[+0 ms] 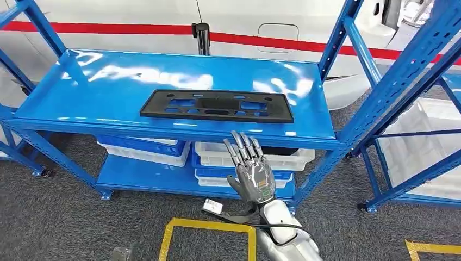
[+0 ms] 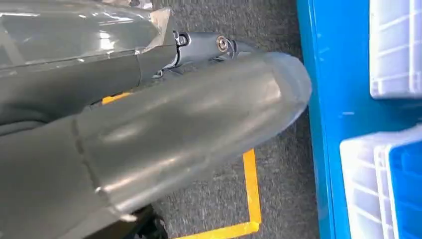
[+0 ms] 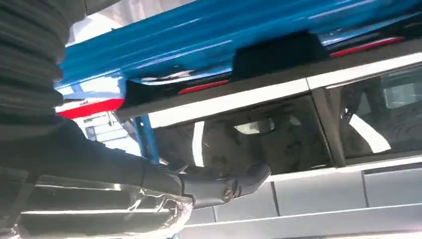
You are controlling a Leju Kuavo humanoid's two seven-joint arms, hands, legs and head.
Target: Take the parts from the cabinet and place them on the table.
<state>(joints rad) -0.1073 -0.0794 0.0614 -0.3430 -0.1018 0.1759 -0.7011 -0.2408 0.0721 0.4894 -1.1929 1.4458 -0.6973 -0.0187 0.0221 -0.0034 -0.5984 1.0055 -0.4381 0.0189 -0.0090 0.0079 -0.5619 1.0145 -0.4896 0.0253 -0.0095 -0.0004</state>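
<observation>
Black part (image 1: pixel 216 105) flat on blue shelf (image 1: pixel 98 92); right hand (image 1: pixel 251 168) below, fingers (image 1: pixel 242 145) spread.

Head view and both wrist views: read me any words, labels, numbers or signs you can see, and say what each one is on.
No text can be read.
White tag by the right arm's cable: has dark print, too small and blurred to read.
Black part on the blue shelf: no lettering visible.
White bins: no labels visible.
</observation>
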